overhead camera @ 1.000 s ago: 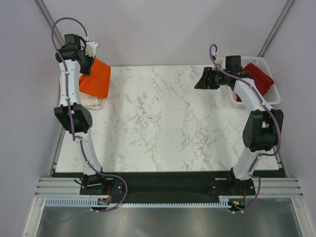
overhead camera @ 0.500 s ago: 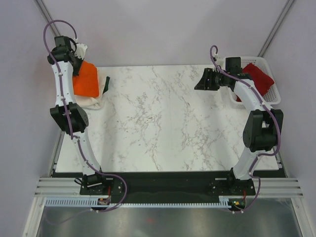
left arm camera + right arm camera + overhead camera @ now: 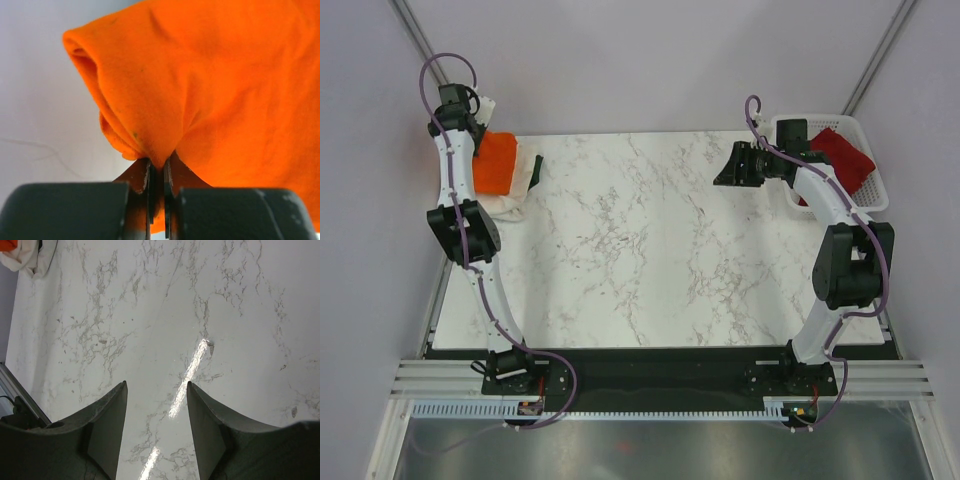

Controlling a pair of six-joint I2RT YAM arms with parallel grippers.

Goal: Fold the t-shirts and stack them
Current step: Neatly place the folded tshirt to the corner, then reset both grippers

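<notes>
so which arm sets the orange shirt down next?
Left. Its jaws are shut on the orange shirt, right by the cream shirt. The right jaws are open and empty, over by the basket.

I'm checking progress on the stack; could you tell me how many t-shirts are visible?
4: an orange one pinched in the left claw, far left; a cream one on the table under it; a dark green one peeking out beside the cream one; a dark red one in the basket, far right. Others may be hidden.

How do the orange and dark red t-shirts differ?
The orange t-shirt is pinched in the shut left gripper at the table's far left; the dark red t-shirt lies untouched in the white basket at far right. The orange t-shirt is bright and bunched at the pinch; the dark red t-shirt is darker and lies slack. Both are plain cloth.
</notes>
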